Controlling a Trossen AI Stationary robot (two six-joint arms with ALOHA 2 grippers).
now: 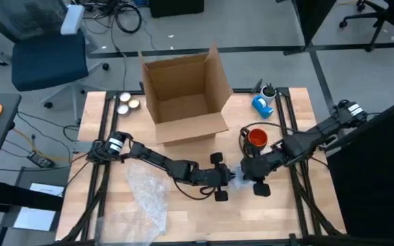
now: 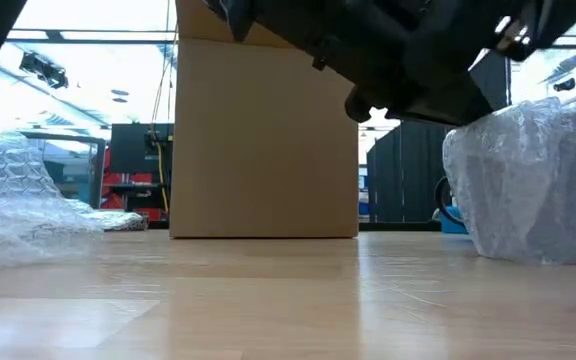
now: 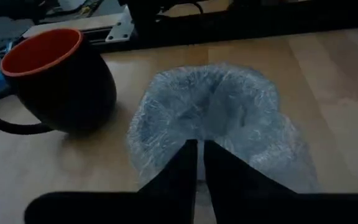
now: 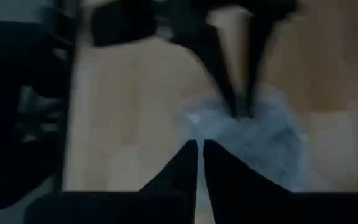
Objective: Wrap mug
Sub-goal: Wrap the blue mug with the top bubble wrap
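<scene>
A black mug (image 1: pixel 257 139) with an orange inside (image 3: pixel 41 48) stands upright and bare on the table, right of the cardboard box. Near it stands a bundle of clear bubble wrap (image 1: pixel 239 180) (image 2: pixel 533 180) around something dark. My left gripper (image 1: pixel 230 179) (image 3: pixel 199 146) reaches the bundle from the table's left, shut on the wrap. From the right, my right gripper (image 1: pixel 246 176) (image 4: pixel 199 146) reaches over the same bundle (image 4: pixel 260 140), also shut but clear of it. The left gripper's fingers (image 4: pixel 238 93) show across the bundle in the right wrist view. My left gripper pinches the bubble wrap at the bundle's near lower edge (image 3: pixel 194 134) between its two fingers, coming slanting down from the table's left. The bundle rests on the table. My right gripper pinches nothing and is above the bundle, coming from the table's right; the view is blurred, so layers cannot be told.
An open cardboard box (image 1: pixel 183 96) stands at the table's far middle. A loose sheet of bubble wrap (image 1: pixel 146 198) lies at the near left. A blue object (image 1: pixel 262 104) sits far right, and two small round things (image 1: pixel 128 101) lie far left.
</scene>
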